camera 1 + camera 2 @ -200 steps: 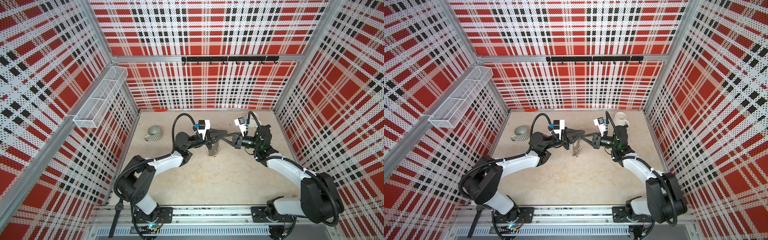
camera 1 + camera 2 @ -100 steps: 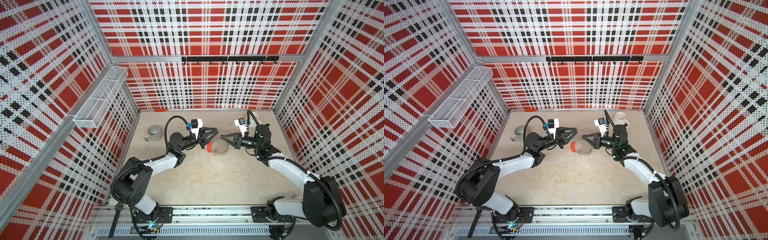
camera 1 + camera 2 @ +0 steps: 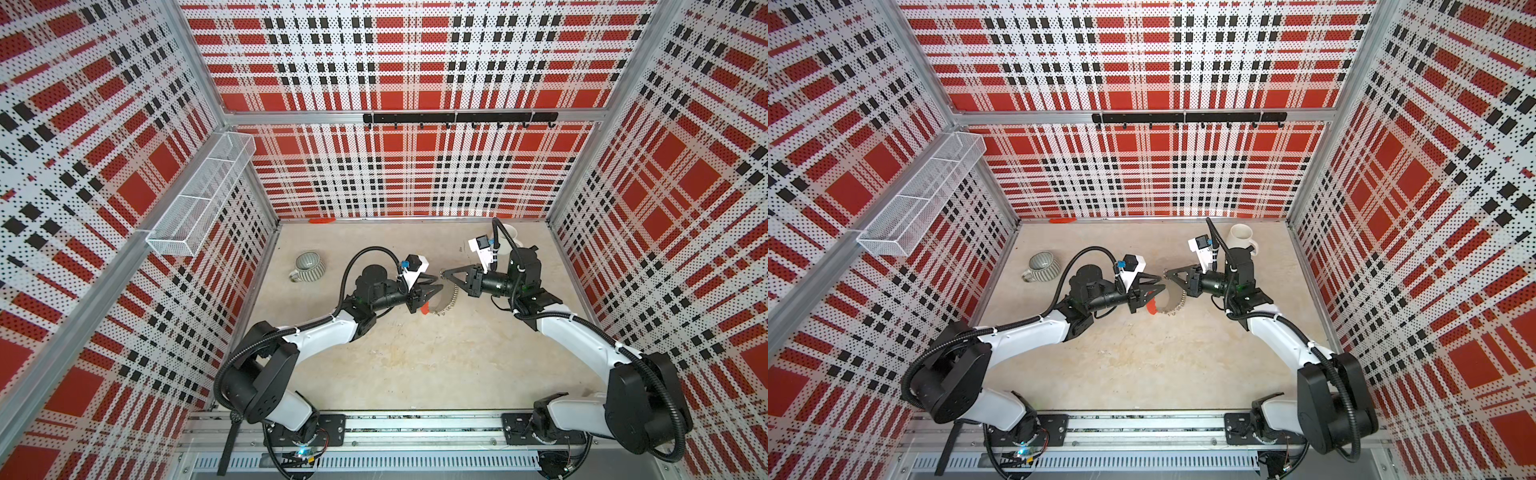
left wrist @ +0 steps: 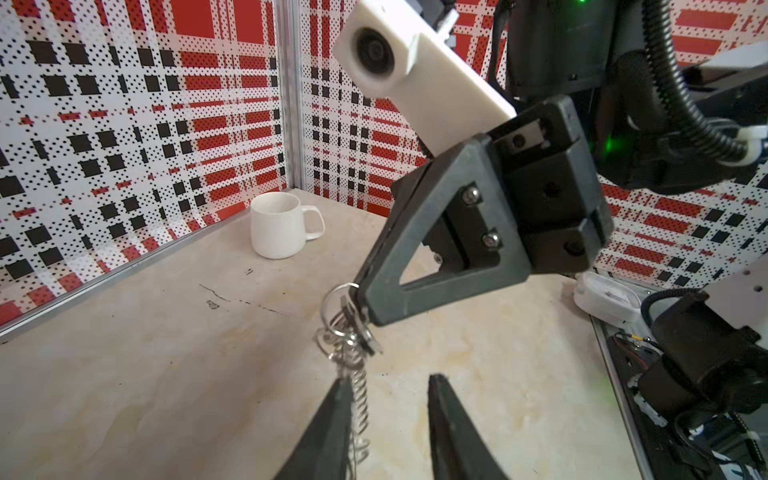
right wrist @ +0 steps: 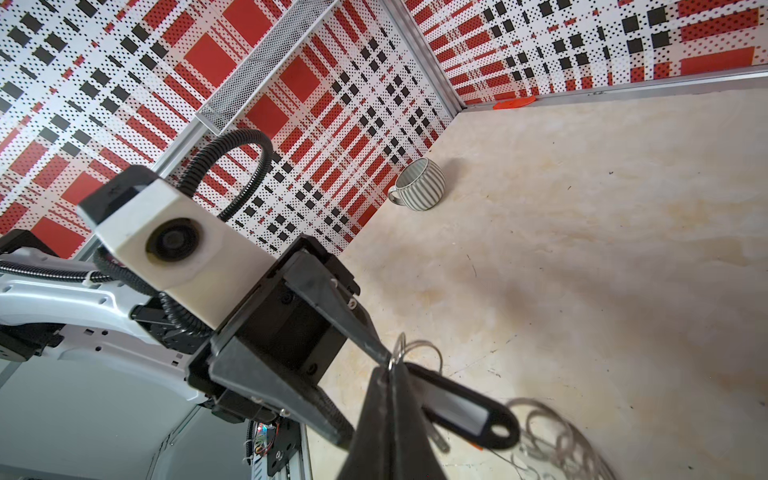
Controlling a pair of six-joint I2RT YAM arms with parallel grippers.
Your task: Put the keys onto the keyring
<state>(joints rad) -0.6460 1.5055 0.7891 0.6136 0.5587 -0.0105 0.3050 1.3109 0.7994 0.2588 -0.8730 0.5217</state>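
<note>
Since the right claw (image 3: 444,273) is clenched on the top of the keyring (image 3: 451,297), the hoop just hangs off it over the bench (image 3: 415,353), red segment down by the left claw (image 3: 437,284). Left claw's jaws are parted, gripping nothing, though the wire loops run along one finger. The keys (image 5: 465,409), black tag and all, dangle beside the right claw's tips.

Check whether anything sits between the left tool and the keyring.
Nothing visible does. The keyring hangs from the shut right tool, and its wire loops lie against one finger of the open left tool. The striped mug and white mug stand well aside.
</note>
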